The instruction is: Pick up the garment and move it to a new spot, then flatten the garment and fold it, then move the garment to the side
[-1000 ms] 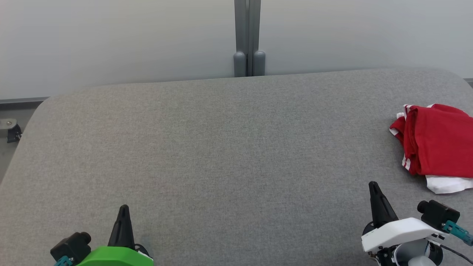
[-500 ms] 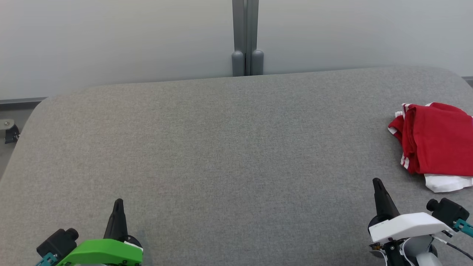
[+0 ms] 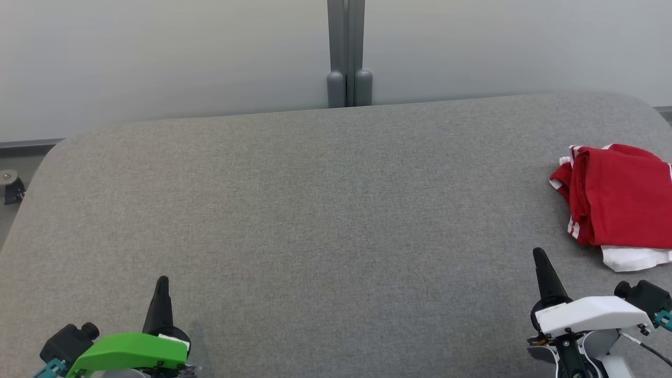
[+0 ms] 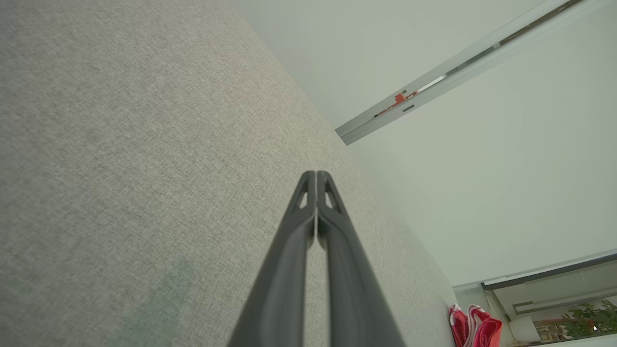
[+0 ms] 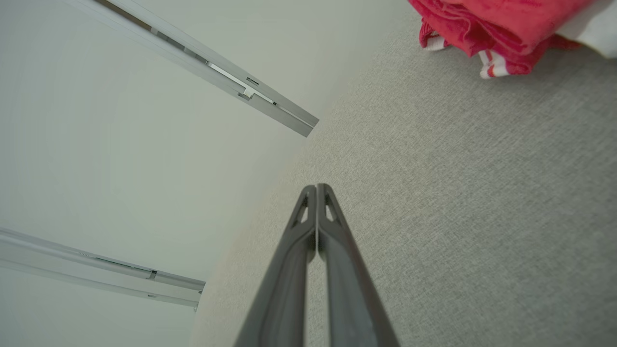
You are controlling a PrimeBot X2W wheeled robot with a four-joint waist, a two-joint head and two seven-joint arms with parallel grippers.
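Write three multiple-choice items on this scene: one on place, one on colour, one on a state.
1. Where does the garment lie on the grey table?
A. At the robot's right side, near the edge
B. In the centre
C. At the near left corner

2. What colours is the garment?
A. Blue and yellow
B. Red with white
C. Green and black

3. How do the left gripper and right gripper stand?
A. Both open
B. Both shut, holding nothing
C. Right one shut on the garment

Key:
1 A, since the head view shows it at the right edge of the table.
2 B, since the cloth is red with white stripes and a white part.
3 B, since each wrist view shows the fingers pressed together over bare table.
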